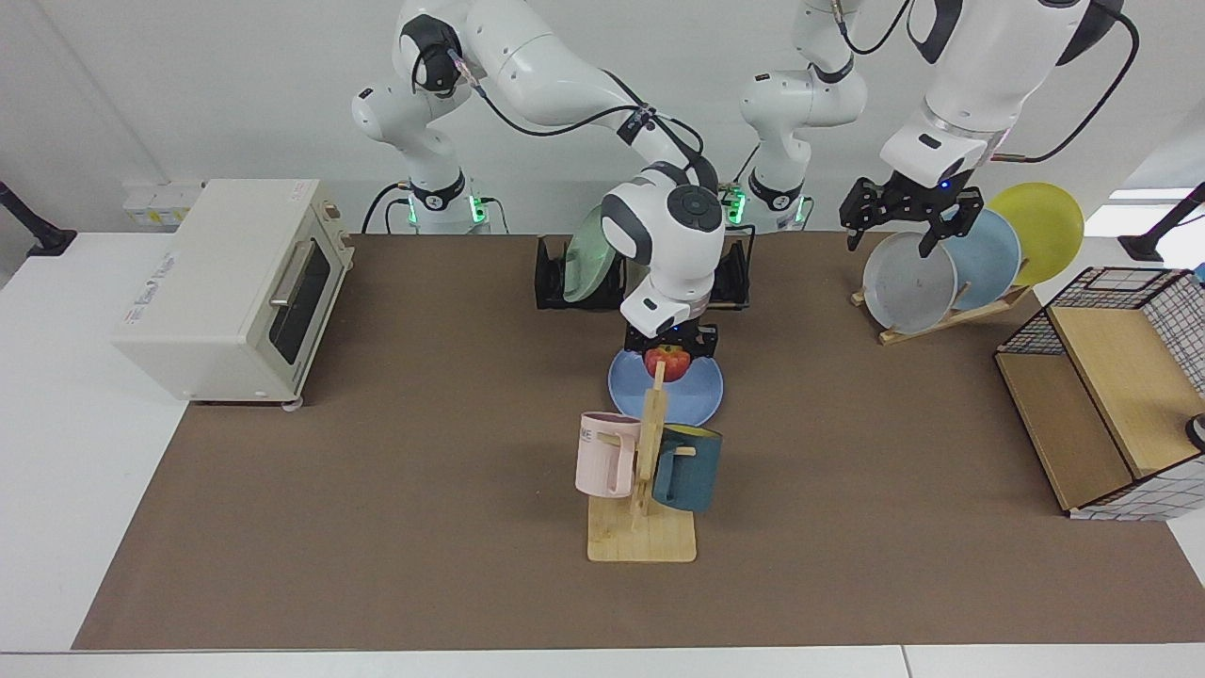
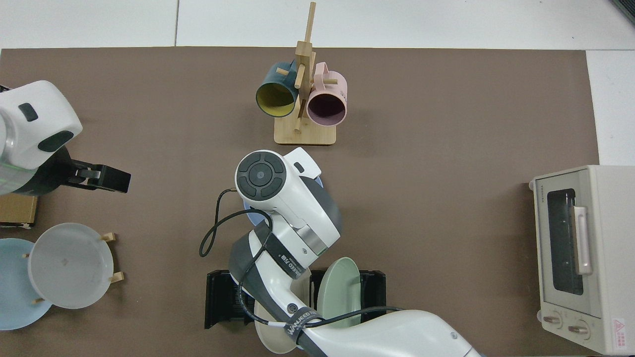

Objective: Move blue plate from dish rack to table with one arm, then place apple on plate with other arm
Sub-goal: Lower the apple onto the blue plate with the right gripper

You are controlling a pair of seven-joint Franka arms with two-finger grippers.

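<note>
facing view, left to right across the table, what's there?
toaster oven → pink mug → apple in right gripper → grey plate under left gripper → wire shelf

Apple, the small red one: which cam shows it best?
Facing view: the small red apple shows in the right tool, over the round periwinkle-blue plate. Top view hides it under the right arm's wrist; only plate slivers show.
</note>
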